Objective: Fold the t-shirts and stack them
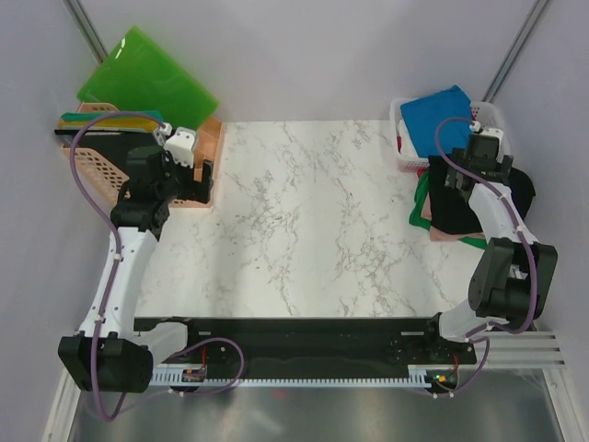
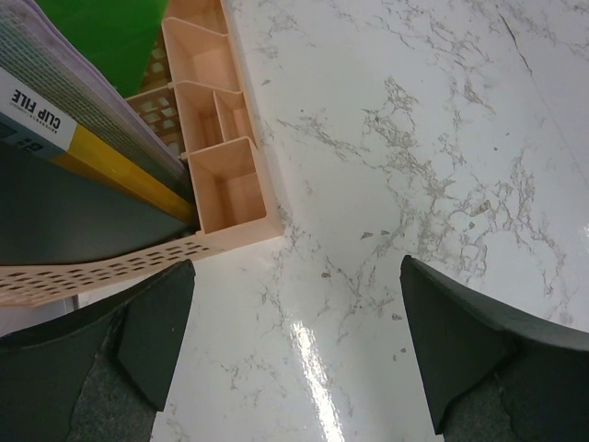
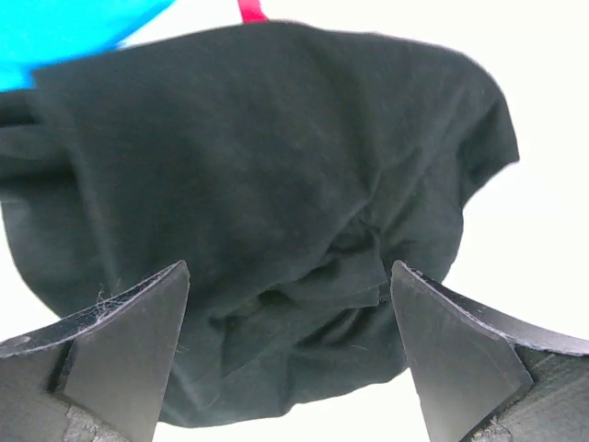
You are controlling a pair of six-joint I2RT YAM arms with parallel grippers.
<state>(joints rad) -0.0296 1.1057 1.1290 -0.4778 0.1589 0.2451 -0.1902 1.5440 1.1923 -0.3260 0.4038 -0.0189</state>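
Note:
A crumpled black t-shirt [image 1: 449, 210] [image 3: 276, 166] lies on top of a pile at the table's right edge. A green t-shirt [image 1: 421, 204] and a pale pink t-shirt [image 1: 449, 237] peek out from under it. A bright blue t-shirt [image 1: 440, 120] [image 3: 64, 32] rests on the white basket [image 1: 399, 112] behind, and a strip of red cloth [image 3: 250, 9] shows beside it. My right gripper [image 1: 479, 177] [image 3: 290, 350] hovers open just above the black t-shirt, nothing between its fingers. My left gripper [image 1: 195, 173] [image 2: 299, 341] stands open over bare marble at the far left.
A peach plastic organiser [image 1: 97, 166] [image 2: 230, 198] with files and a stiff green folder [image 1: 147, 78] stands at the back left, right beside the left gripper. The marble tabletop [image 1: 304, 221] spans the middle. Grey walls close in on both sides.

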